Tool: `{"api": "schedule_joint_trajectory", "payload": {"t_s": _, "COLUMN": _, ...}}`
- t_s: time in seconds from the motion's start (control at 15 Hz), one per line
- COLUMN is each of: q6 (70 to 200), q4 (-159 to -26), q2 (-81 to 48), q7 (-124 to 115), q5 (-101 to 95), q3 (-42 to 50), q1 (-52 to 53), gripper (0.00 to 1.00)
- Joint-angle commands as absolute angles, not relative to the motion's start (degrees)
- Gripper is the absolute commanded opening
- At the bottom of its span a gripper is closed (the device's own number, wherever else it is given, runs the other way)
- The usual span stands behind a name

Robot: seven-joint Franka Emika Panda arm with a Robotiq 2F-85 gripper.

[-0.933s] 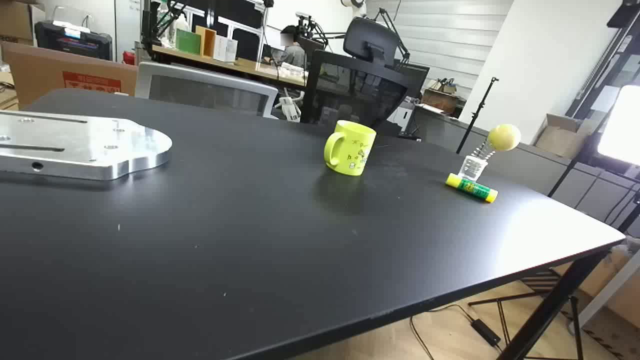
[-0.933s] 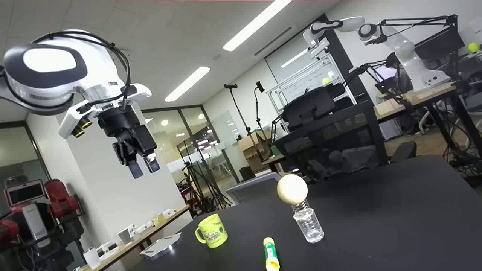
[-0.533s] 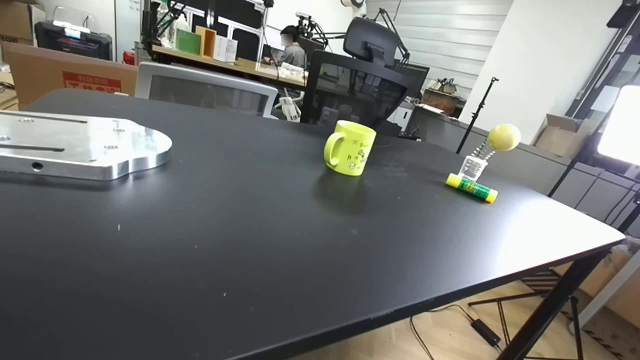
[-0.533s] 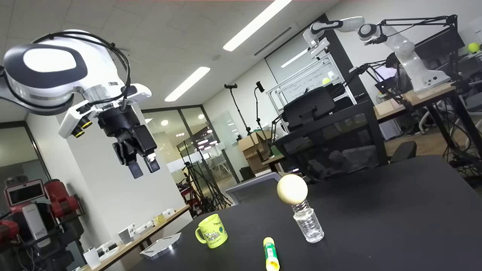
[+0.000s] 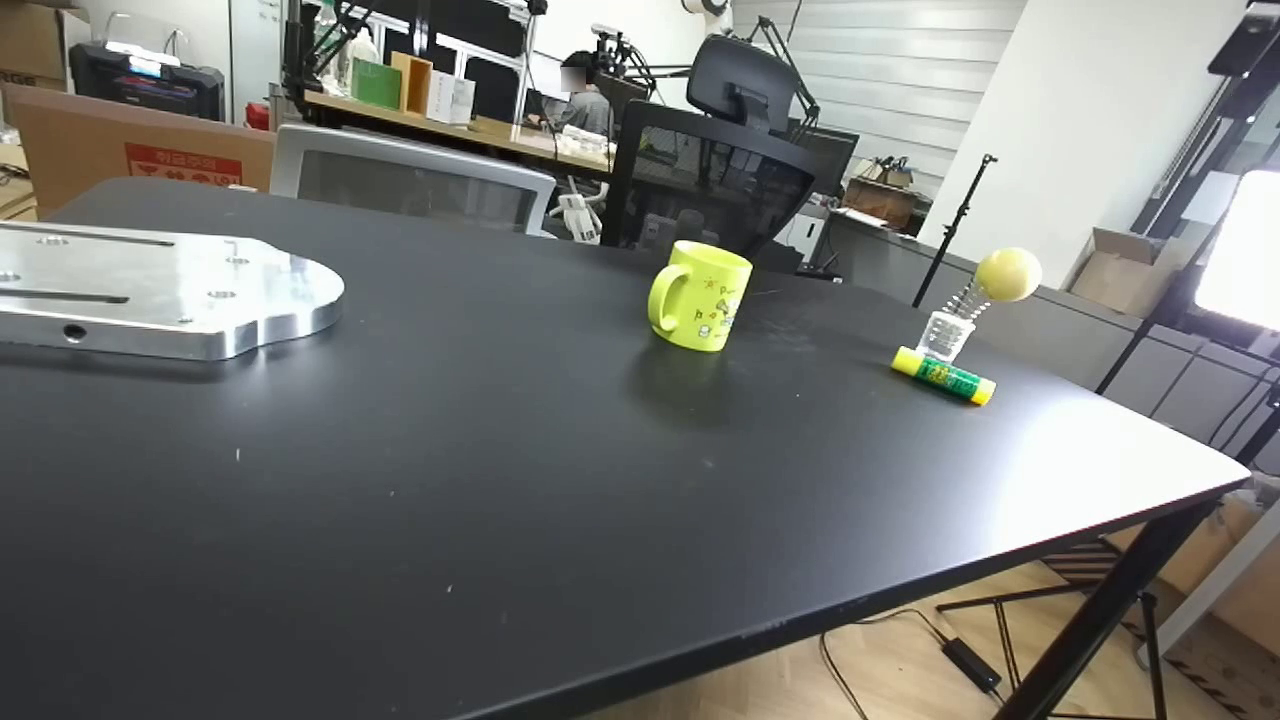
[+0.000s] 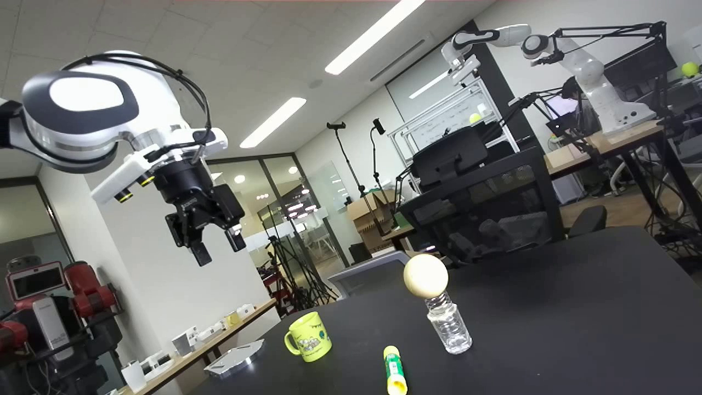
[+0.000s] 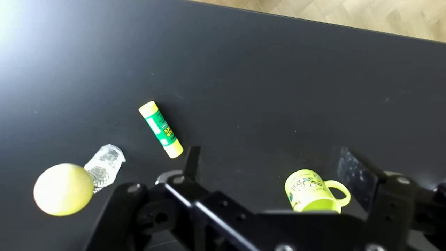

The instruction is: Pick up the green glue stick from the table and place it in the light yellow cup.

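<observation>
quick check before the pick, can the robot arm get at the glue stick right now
Probably yes: the gripper hangs open and empty, and nothing covers the glue stick. The wrist view shows a gap between it and the clear stand under the yellow ball.

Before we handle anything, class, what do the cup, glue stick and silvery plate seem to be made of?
Cup: probably plastic, possibly ceramic; smooth, evenly coloured, with printed drawings.
Glue stick: likely plastic; smooth yellow ends, green printed label.
Silvery plate: almost surely metal, shiny; bright reflections along its edge.
</observation>
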State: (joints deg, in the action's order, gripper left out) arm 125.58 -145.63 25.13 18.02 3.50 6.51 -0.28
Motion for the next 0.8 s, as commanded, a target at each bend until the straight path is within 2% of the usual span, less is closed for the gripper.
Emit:
{"api": "schedule_joint_trajectory", "payload": {"t_s": 0.0, "q6": 130.1, "q4": -139.6, "q2": 15.5, "q7": 26.7, "q5": 2.2, "q3": 7.7, "q1": 1.5, "gripper": 1.0}}
{"api": "schedule_joint_trajectory", "payload": {"t_s": 0.4, "q6": 136.7, "q4": -124.7, "q2": -5.8, "q7": 36.3, "q5": 2.2, "q3": 5.6, "q1": 0.9, "gripper": 1.0}}
{"api": "schedule_joint_trajectory", "payload": {"t_s": 0.67, "q6": 132.8, "q4": -111.7, "q2": -17.7, "q7": 34.8, "q5": -0.9, "q3": 3.6, "q1": -1.3, "gripper": 1.0}}
{"api": "schedule_joint_trajectory", "payload": {"t_s": 0.73, "q6": 136.3, "q4": -119.2, "q2": -12.4, "q7": 35.7, "q5": 0.5, "q3": 2.6, "q1": -1.8, "gripper": 1.0}}
